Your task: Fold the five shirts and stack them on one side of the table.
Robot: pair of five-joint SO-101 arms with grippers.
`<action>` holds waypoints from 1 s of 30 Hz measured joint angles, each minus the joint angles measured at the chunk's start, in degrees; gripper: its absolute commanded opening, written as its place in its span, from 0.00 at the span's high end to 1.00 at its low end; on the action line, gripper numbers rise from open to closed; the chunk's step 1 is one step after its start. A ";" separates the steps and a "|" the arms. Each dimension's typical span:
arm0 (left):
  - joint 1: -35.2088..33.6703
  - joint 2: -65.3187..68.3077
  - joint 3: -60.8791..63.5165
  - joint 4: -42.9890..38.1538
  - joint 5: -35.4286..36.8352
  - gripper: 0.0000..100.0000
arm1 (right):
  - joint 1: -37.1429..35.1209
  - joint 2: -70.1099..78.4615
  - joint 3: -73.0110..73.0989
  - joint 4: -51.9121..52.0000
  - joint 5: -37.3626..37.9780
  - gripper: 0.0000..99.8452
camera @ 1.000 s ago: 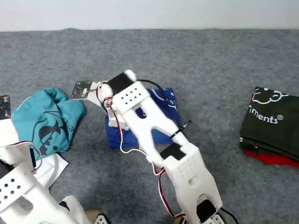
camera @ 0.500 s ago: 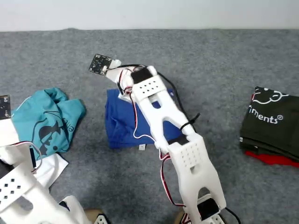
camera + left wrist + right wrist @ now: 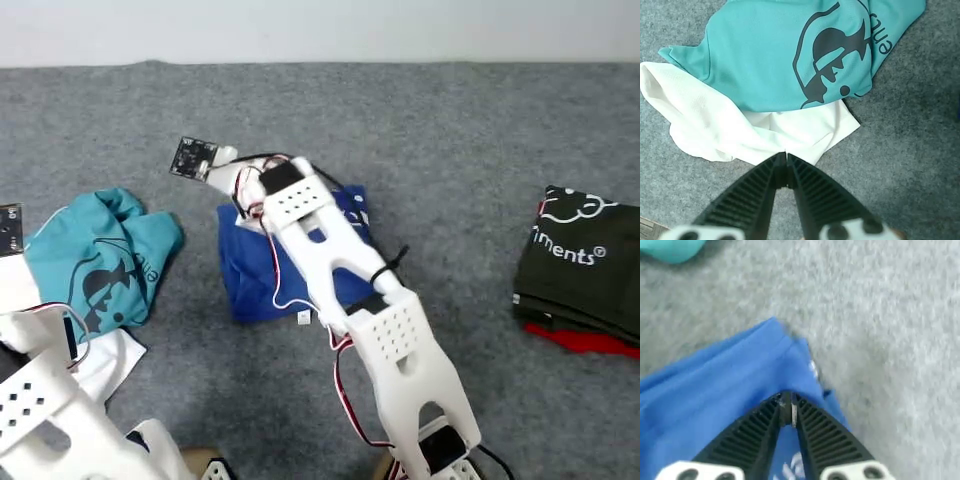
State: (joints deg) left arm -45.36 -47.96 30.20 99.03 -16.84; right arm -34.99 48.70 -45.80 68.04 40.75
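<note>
Folded blue cloth shirt under right gripper, fingers together, left gripper fingers together at crumpled white cloth shirt, worktop left edge

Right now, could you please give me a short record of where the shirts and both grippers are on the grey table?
Surface: grey carpeted table
Centre: folded blue cloth shirt
Left side: crumpled teal printed shirt lying partly on a crumpled white shirt
Right edge: folded dark printed shirt stacked on a red shirt
Left gripper: closed, tip at the white shirt's hem
Right gripper: closed, over the blue cloth shirt; grip on cloth unclear
Stacked so far: two of five
</note>
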 measured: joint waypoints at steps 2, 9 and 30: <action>0.00 0.00 0.00 0.00 0.00 0.99 | 0.79 -3.16 0.00 3.69 0.00 0.99; 0.00 -0.09 0.00 0.00 0.00 0.99 | 0.70 -12.04 0.00 20.40 -0.18 0.99; 0.00 -0.09 0.00 0.00 0.00 0.99 | -10.90 0.18 -2.81 31.74 -8.88 0.99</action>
State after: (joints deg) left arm -45.36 -48.04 30.20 99.03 -16.84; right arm -45.89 48.88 -48.62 99.78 31.87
